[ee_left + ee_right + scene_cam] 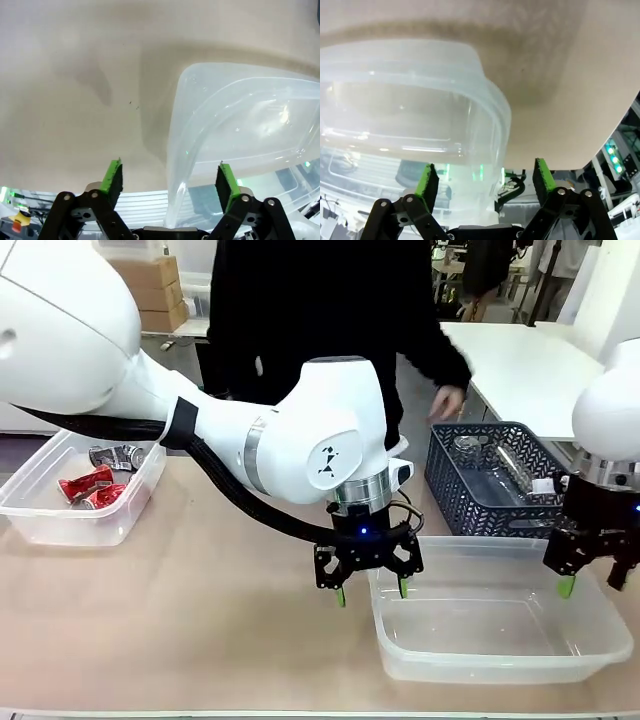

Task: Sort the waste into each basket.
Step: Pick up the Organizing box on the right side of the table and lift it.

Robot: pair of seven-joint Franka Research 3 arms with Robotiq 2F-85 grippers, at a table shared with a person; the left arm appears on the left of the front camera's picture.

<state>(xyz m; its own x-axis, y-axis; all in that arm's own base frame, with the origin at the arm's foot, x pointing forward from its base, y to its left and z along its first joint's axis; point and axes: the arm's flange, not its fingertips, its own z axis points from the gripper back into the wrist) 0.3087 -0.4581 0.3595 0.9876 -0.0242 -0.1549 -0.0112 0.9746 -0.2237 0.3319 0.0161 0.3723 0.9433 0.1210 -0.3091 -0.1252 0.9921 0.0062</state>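
Red and silver cans (pixel 95 488) lie in the clear tub (pixel 60 530) at the far left. A second clear tub (pixel 480 672) stands at the front right with nothing in it. My left gripper (pixel 372 591) hangs over that tub's left rim. In the left wrist view its green pads (pixel 114 176) stand apart, the tub's wall (pixel 240 115) between them and untouched. My right gripper (pixel 592 583) is at the same tub's right rim. In the right wrist view its pads (pixel 428 181) also stand apart astride the tub's wall (pixel 410 100).
A dark lattice basket (pixel 470 505) behind the right tub holds clear plastic bottles (pixel 495 465). A person in black stands at the far side, one hand (pixel 447 400) above that basket. Bare tabletop (pixel 220 620) lies between the two tubs.
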